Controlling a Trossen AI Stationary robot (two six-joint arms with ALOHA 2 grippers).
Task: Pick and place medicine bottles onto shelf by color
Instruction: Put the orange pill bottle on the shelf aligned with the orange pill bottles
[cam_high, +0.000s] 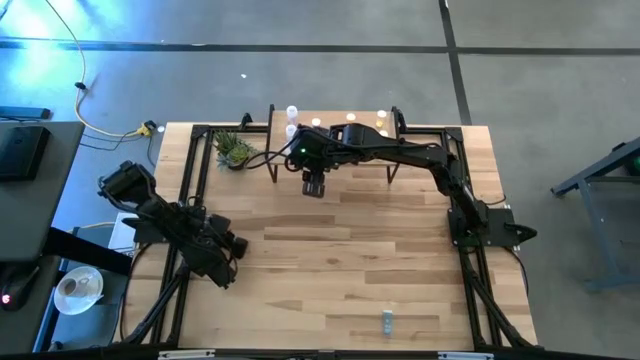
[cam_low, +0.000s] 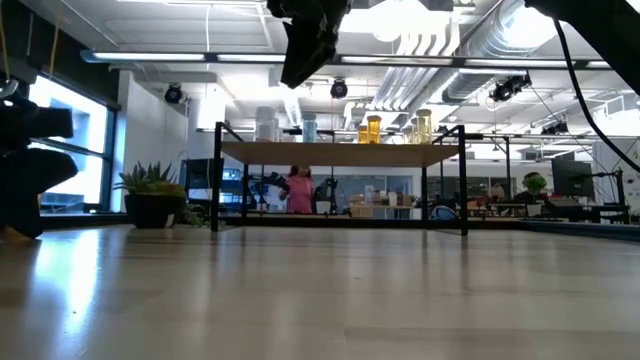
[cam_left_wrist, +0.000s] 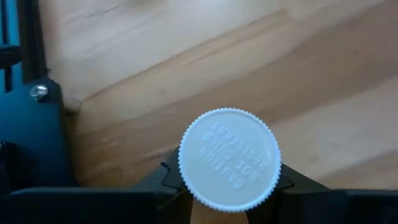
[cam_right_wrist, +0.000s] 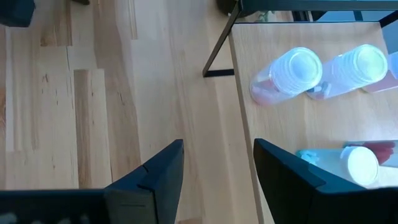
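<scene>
Left gripper (cam_left_wrist: 227, 186) is clamped on a white-capped medicine bottle (cam_left_wrist: 229, 158), low over the wood-plank desk (cam_high: 340, 260) near its left edge. Right gripper (cam_right_wrist: 217, 174) hangs wide and empty beside the light-wood shelf (cam_right_wrist: 280, 124), where other bottles (cam_right_wrist: 289, 74) stand.

The table (cam_high: 330, 260) is made of pale wood planks with a light grain. A white ribbed cap (cam_left_wrist: 229, 159) with raised letters is seen between dark fingers (cam_left_wrist: 155, 183). On the light-wood shelf (cam_right_wrist: 298, 134), two pink bottles (cam_right_wrist: 287, 76) with white caps are seen, and a teal-blue bottle (cam_right_wrist: 339, 160) beside them. Amber-yellow bottles (cam_low: 372, 128) are seen on the shelf in the low view. The potted plant (cam_high: 234, 151) is green.
</scene>
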